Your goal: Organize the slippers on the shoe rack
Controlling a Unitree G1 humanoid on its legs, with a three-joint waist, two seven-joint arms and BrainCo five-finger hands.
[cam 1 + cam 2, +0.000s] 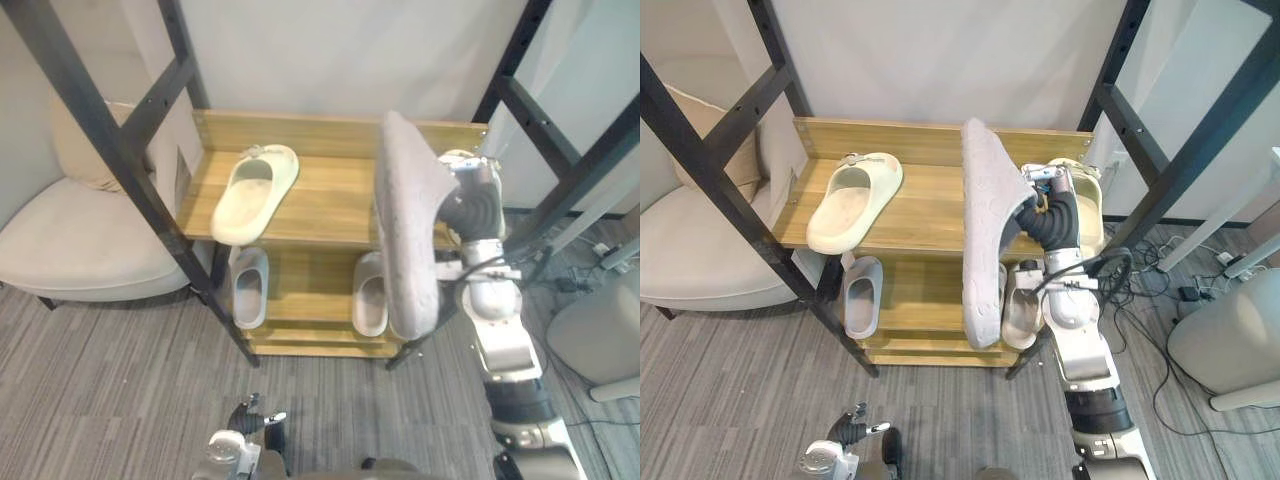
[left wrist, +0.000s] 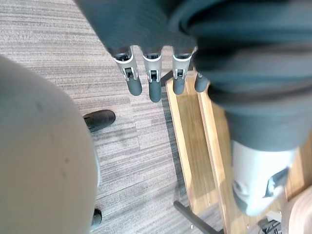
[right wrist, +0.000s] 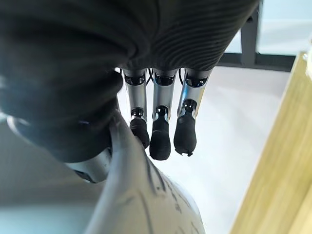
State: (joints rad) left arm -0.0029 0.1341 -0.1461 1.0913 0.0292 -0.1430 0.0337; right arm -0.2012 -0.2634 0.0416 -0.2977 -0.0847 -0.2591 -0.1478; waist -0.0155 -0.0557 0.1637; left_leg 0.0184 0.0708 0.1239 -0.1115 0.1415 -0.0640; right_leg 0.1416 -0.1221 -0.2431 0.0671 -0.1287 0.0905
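Note:
My right hand (image 1: 470, 208) is shut on a grey slipper (image 1: 405, 230), holding it on end with the sole towards me in front of the right half of the rack's top shelf (image 1: 330, 205). In the right wrist view its fingers (image 3: 161, 136) curl against the slipper's edge (image 3: 141, 204). A cream slipper (image 1: 255, 192) lies on the left of the top shelf. Another cream one (image 1: 1086, 205) shows behind my right hand. Three pale grey slippers (image 1: 250, 287) (image 1: 370, 297) rest on the lower shelf. My left hand (image 1: 245, 425) hangs low near the floor, its fingers (image 2: 152, 84) straight and holding nothing.
Black slanted metal bars (image 1: 110, 140) stand at both sides of the rack. A beige armchair (image 1: 80, 245) sits to the left. At the right stand a white rounded object (image 1: 600, 340) and cables on the grey carpet (image 1: 120, 390).

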